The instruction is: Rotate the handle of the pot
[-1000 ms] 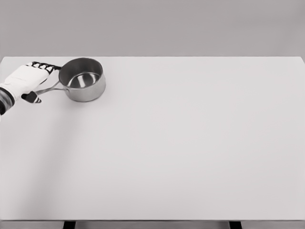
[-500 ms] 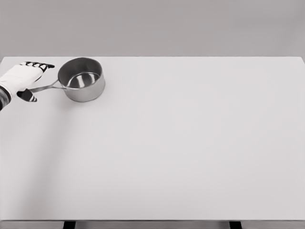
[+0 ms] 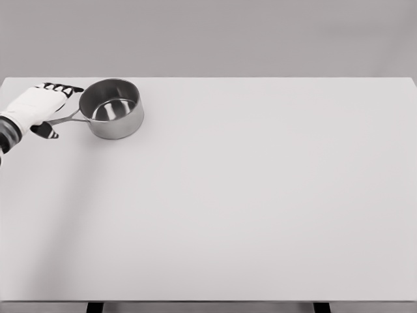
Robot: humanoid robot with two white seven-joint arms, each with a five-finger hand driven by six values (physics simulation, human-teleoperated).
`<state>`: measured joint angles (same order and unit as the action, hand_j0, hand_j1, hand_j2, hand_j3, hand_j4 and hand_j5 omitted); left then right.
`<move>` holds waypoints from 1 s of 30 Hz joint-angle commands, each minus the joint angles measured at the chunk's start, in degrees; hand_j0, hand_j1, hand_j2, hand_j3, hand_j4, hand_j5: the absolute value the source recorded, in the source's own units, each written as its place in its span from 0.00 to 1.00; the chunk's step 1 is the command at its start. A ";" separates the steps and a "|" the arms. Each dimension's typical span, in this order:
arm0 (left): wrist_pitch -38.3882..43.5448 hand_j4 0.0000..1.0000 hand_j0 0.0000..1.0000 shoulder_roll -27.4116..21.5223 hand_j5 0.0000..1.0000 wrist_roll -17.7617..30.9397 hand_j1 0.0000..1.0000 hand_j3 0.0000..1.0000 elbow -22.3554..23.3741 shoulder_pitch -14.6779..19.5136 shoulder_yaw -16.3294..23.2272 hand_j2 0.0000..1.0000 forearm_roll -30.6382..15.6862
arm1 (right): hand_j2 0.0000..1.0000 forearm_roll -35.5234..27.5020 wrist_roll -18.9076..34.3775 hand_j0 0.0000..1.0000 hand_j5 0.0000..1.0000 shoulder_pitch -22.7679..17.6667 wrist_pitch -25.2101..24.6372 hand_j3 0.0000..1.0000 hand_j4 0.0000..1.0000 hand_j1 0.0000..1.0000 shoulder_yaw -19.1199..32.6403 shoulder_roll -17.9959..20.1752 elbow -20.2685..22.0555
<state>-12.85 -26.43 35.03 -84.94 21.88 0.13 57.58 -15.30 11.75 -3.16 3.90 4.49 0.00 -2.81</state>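
A shiny steel pot (image 3: pixel 112 107) stands at the far left of the white table (image 3: pixel 234 195), close to the back edge. Its thin handle (image 3: pixel 67 120) points left and slightly toward me. My left hand (image 3: pixel 54 109) comes in from the left edge and lies over the handle's outer end. The black-tipped fingers (image 3: pixel 63 87) stretch out behind the handle and the thumb (image 3: pixel 44 130) sits in front of it, so the handle runs between them. The fingers look extended, not curled around it. The right arm is out of view.
The table's left edge (image 3: pixel 2 163) lies just beside my left hand. A plain grey wall rises behind the table's back edge.
My left hand drew back to the left, then came right again toward the pot. The pot slid slightly left and its handle swung a little flatter.
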 commanded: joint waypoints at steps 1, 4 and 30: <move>0.01 1.00 1.00 0.33 1.00 -0.03 1.00 1.00 -0.23 0.00 0.14 1.00 -0.10 | 1.00 0.01 0.02 1.00 1.00 0.00 -0.03 1.00 1.00 1.00 0.00 0.00 0.00; 0.01 1.00 1.00 0.33 1.00 -0.03 1.00 1.00 -0.14 0.09 0.31 1.00 -0.10 | 1.00 0.01 0.02 1.00 1.00 0.00 -0.03 1.00 1.00 1.00 0.00 0.00 0.00; 2.04 1.00 1.00 1.03 1.00 -0.03 1.00 1.00 7.07 3.60 -0.04 1.00 0.69 | 1.00 0.01 0.02 1.00 1.00 0.00 -0.03 1.00 1.00 1.00 0.00 0.00 0.00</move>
<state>-11.12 -25.32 35.03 -78.46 25.75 0.16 58.34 -15.30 11.74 -3.16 3.89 4.49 0.00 -2.81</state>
